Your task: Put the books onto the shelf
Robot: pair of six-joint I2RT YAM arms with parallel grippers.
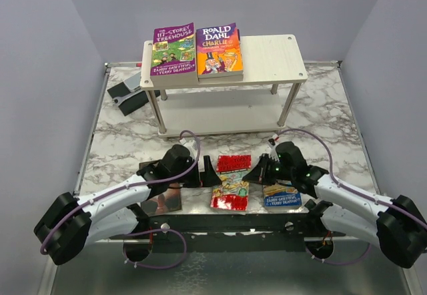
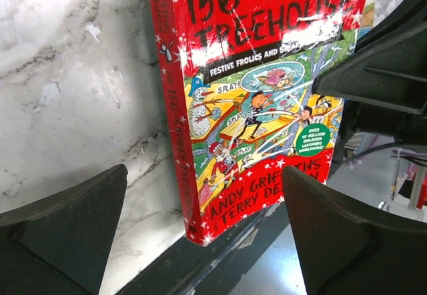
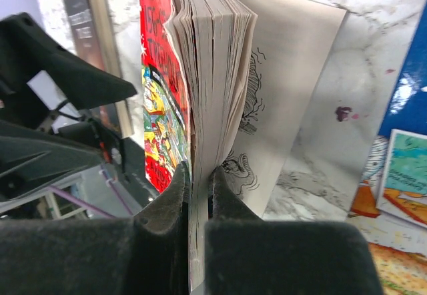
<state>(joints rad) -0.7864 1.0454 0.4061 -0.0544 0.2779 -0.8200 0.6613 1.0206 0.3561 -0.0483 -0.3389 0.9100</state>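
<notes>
Starting near, at the middle of the table (image 1: pixel 120 148): the red book (image 1: pixel 231 183), lying lengthwise near to far, spine on the left side. Held from the right by the right jaws, clenched on only a thin bunch of leaves at the page edge. Fanned open there, with the last leaf dropped flat to the right. Faced from the left by the left jaws, fully released, one finger on each side of the near spine corner, touching nothing as far as can be seen. About equally near to both arms, so probably a lift with two arms: calls for closing on the spine side from the left before any raising.

Just right of it, a blue book (image 1: pixel 281 196) flat on the table. Just left, a dark book (image 1: pixel 167 201), partly hidden under the left arm (image 1: pixel 113 205).

Farther back, the shelf (image 1: pixel 273 58), well apart from the red book and straight beyond it. Already on the left of its top board: a purple book (image 1: pixel 173 48) and a Roald Dahl book (image 1: pixel 219 49), the latter seemingly on top of another.
</notes>
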